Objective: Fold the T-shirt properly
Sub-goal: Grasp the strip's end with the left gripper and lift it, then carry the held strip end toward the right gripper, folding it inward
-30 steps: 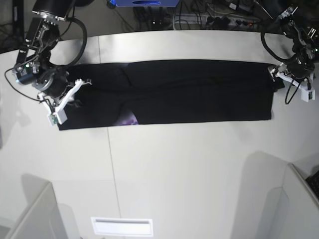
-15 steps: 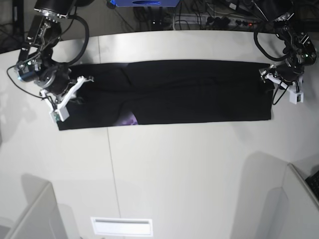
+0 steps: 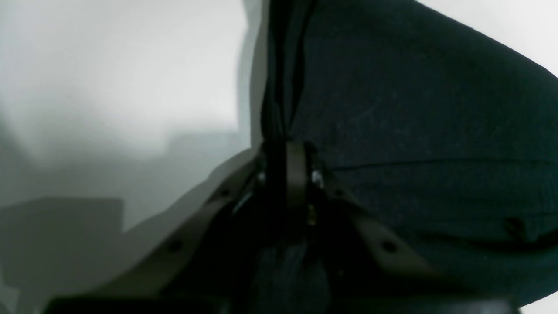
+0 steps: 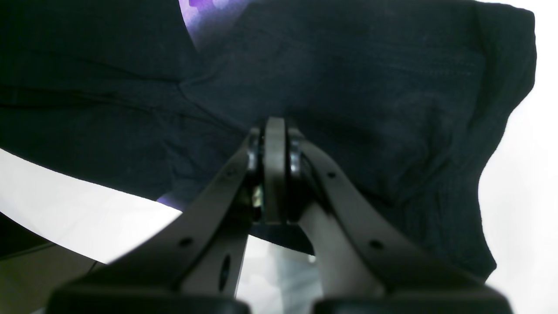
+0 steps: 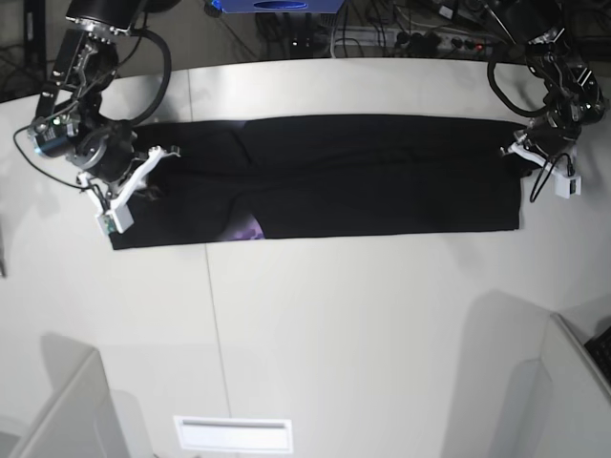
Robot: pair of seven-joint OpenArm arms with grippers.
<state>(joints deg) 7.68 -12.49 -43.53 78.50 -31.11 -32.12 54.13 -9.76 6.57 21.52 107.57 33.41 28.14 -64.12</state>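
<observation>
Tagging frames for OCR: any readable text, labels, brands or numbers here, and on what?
None readable.
T-shirt: only a sliver of purple print shows, with no letters legible; same in the right wrist view.
Blue object at the top edge of the base view: a pale mark, too small to read.
Right gripper and left gripper: no markings visible.

I counted one T-shirt (image 5: pixel 363 176) on one table (image 5: pixel 363 324). I had two grippers: the left gripper (image 5: pixel 517 156) and the right gripper (image 5: pixel 153 167), only the left with cloth between its jaws.
</observation>
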